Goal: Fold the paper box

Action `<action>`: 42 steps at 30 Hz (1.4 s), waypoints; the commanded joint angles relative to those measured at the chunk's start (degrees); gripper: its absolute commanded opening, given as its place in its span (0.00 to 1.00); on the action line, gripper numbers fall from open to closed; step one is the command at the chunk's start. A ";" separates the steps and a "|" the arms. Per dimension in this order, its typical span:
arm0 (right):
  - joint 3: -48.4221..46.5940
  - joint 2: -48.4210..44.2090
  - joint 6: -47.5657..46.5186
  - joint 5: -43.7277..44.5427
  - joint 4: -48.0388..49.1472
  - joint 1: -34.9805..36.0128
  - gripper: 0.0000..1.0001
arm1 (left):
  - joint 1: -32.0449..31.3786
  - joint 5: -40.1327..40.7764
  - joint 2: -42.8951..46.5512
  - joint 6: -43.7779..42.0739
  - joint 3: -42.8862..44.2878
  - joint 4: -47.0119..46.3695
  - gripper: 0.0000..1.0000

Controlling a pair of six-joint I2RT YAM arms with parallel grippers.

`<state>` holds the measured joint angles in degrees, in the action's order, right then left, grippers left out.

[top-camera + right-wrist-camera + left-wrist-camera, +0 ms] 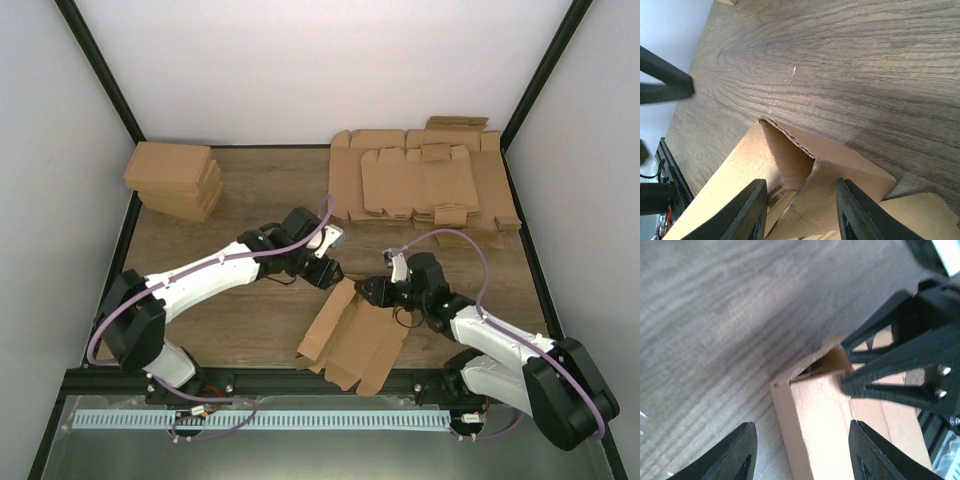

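We are judging that the biggest danger is the whole box (352, 345) sliding on the smooth table (250, 200). It is lying at the lower centre of the top view and reaching the near edge, so a pull from one arm alone could drag it off. A smaller danger is its raised flap (790, 165) buckling or tearing, if a push is landing beside the crease and not on it.

The right gripper (376, 290) is pinching the box's upper end. In the right wrist view the folded cardboard is filling the gap at the bottom centre and seems to be touching both fingers (747, 212). The left gripper (326, 268) is hovering just beside the same corner, its jaws spread and holding nothing. In the left wrist view the corner is lying ahead of them, mid-frame, untouched.
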<state>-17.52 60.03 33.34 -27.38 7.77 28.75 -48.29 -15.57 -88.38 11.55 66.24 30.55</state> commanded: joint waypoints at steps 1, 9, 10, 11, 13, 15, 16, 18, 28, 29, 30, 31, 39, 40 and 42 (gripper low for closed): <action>0.12 -0.53 0.05 0.80 -1.67 0.01 0.40 | 0.48 -9.18 -1.54 3.12 -3.86 -5.61 0.50; 0.29 -0.79 0.31 0.42 -1.88 -0.01 0.40 | 1.34 -12.32 -3.57 6.56 -6.92 -10.45 0.34; 0.29 -0.79 0.40 0.42 -1.80 -0.01 0.40 | 1.28 -12.71 -3.92 6.70 -7.11 -10.72 0.33; 0.38 -0.79 0.48 0.40 -1.82 -0.01 0.40 | 1.31 -12.85 -4.25 6.76 -7.09 -10.76 0.32; 0.45 -0.94 0.56 0.19 -1.94 -0.01 0.40 | 1.27 -12.92 -5.01 6.86 -7.25 -10.86 0.31; 0.55 -1.28 0.73 0.21 -2.10 -0.01 0.40 | 1.34 -12.86 -5.65 6.86 -7.41 -10.86 0.31; 0.62 -1.50 0.83 0.22 -2.26 -0.01 0.40 | 1.30 -12.84 -5.97 6.82 -7.50 -10.81 0.30; 0.64 -1.81 1.01 0.14 -2.63 -0.01 0.41 | 1.30 -12.95 -6.41 6.82 -7.62 -10.85 0.29; 1.06 -3.08 5.41 -1.38 -2.48 -0.06 0.42 | 0.69 -14.26 -7.11 7.19 -7.80 -11.55 0.25; 1.19 -3.42 6.13 -1.50 -2.33 -0.02 0.43 | 0.56 -14.28 -7.17 7.20 -7.71 -11.56 0.25; 1.36 -3.81 6.99 -1.64 -1.96 -0.01 0.43 | 0.30 -14.31 -7.29 7.11 -7.64 -11.52 0.25; 1.61 -4.17 7.60 -1.75 -1.55 -0.01 0.43 | 0.16 -14.27 -7.27 6.94 -7.51 -11.40 0.25; 2.58 -5.01 7.73 -3.39 -0.23 -0.01 0.53 | -0.44 -13.50 -7.78 6.27 -6.89 -10.58 0.24; 2.58 -5.24 7.71 -3.05 -0.56 -0.01 0.54 | -0.56 -13.21 -7.82 6.14 -6.79 -10.33 0.25; 2.71 -5.79 7.76 -2.53 -1.19 -0.01 0.55 | -0.62 -12.79 -7.86 5.81 -6.57 -9.78 0.25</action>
<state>-14.81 55.66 40.93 -29.39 6.42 28.73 -47.99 -28.56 -94.78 18.39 58.94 19.57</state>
